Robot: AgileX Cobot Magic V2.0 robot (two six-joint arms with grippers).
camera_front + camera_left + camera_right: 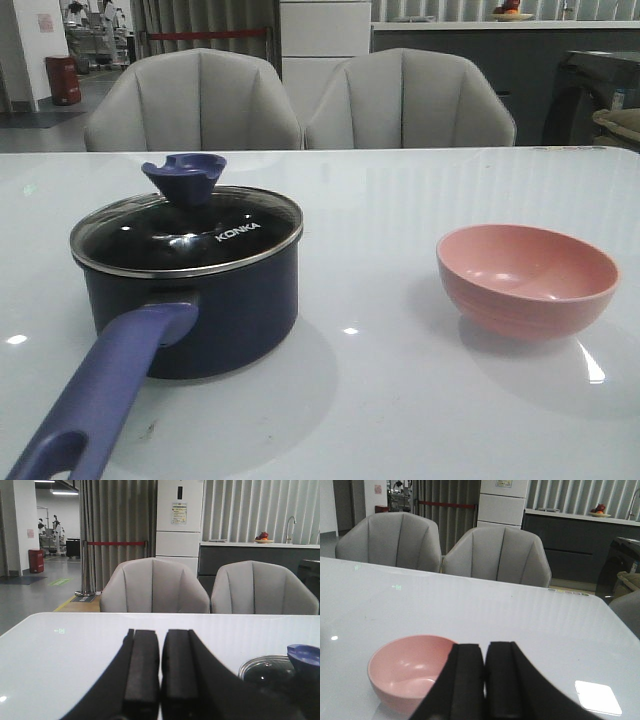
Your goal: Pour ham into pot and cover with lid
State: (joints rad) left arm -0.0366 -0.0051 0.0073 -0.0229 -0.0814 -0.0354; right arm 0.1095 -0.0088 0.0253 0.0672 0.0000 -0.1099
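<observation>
While front view shows lid (187,233) on pot (190,310), wrists show grippers (closed).

A: We note the pot (215,315) dark navy, its handle (100,395) purple-blue. The lid (190,235) is clear glass over black, steel-grey rim, white "KONKA" lettering.

B: Knob (185,178) matches the handle. We record the bowl (527,278) as salmon pink inside and out (plain, no pattern).

A: Table (400,400) glossy white; both chairs (195,100) pale grey. Gripper fingers (142,675) matte black.
</observation>
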